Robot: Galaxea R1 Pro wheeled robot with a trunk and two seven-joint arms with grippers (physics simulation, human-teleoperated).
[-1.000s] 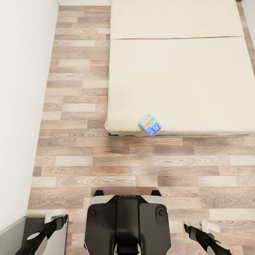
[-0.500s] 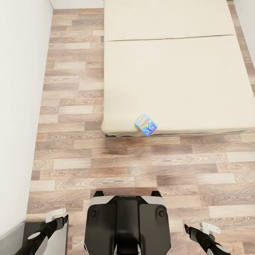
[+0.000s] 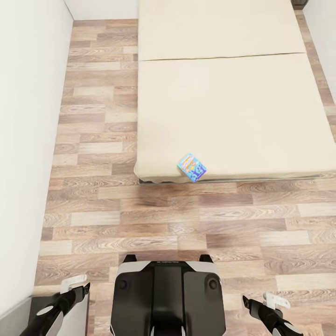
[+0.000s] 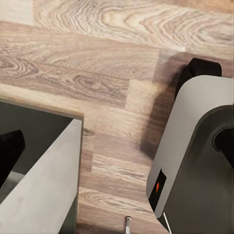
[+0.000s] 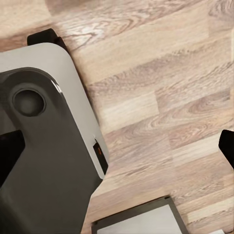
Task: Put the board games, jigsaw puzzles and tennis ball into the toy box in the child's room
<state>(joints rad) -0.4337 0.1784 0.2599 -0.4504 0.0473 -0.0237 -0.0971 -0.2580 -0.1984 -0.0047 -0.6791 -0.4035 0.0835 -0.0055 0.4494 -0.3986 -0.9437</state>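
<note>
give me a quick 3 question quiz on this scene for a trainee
1. True or false: the small blue board game lies near the bed's front edge, toward its left corner.
2. Multiple choice: what separates the robot base from the bed? A) a rug B) bare wood-plank floor C) the toy box
3. Short answer: is either the left gripper or the right gripper holding anything?

Key: 1 true. 2 B. 3 no; both hang low beside the base with nothing in them, though how far their jaws stand apart cannot be judged.
</note>
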